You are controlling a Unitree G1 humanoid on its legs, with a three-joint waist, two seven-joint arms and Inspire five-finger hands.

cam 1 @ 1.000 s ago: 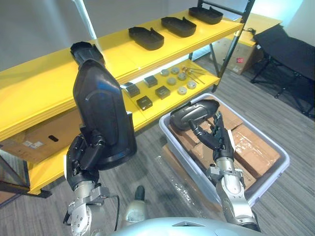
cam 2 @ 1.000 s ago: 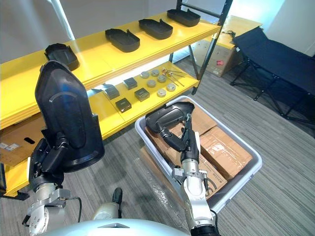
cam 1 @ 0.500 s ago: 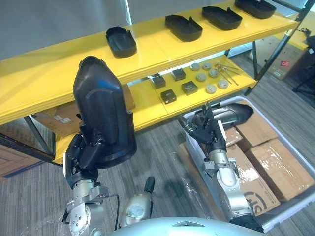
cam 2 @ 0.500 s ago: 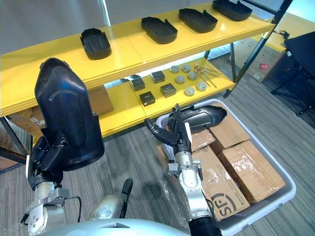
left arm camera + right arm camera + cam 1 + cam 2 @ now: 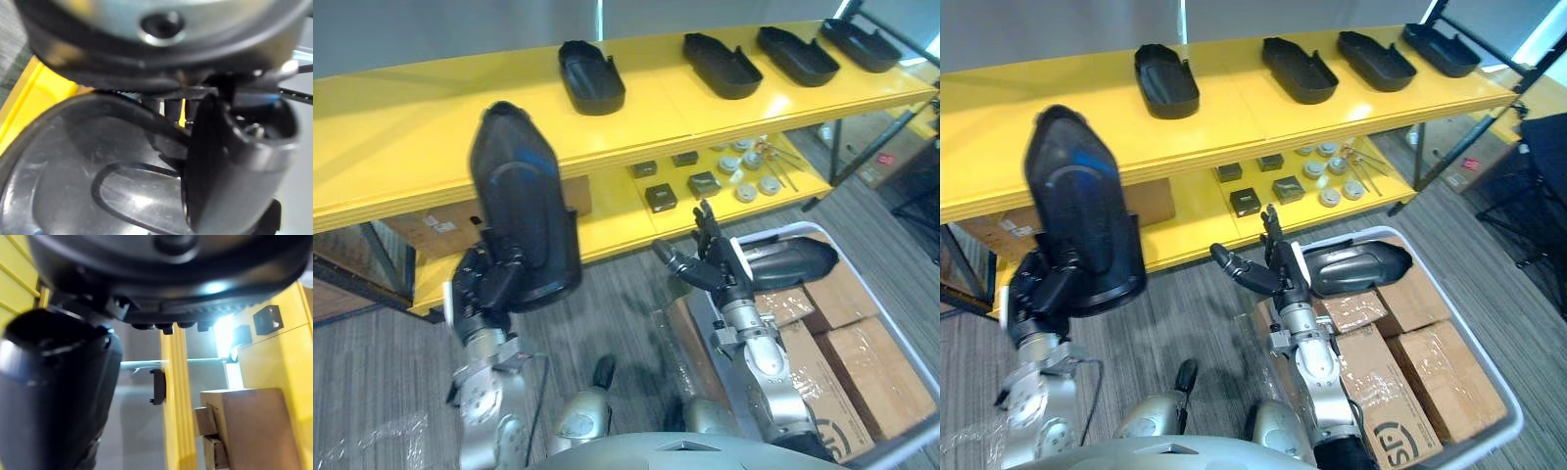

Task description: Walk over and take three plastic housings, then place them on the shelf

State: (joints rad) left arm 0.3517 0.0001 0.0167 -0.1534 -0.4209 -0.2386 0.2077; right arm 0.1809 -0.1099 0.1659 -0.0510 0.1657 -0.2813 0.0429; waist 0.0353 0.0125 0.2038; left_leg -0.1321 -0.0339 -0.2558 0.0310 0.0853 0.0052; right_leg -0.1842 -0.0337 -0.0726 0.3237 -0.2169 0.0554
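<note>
Facing the shelf with one housing in hand, placing not yet begun.

Left eye view: the left robot hand (image 5: 481, 292) is curled round the lower end of an upright black housing (image 5: 521, 223), in front of the yellow shelf (image 5: 401, 127). I judge the next move is to lift it and lay it flat on the bare top board. Right eye view: the right robot hand (image 5: 1268, 269) has its fingers spread straight, and a second housing (image 5: 1356, 266) lies behind them on the boxes in the grey bin (image 5: 1361, 235). The hand does not bear it. Four more housings (image 5: 1165, 78) sit in a row on the shelf's top board. Left wrist view: the thumb (image 5: 220, 166) presses on the housing's shell. Right wrist view: the shelf's edge is near.
</note>
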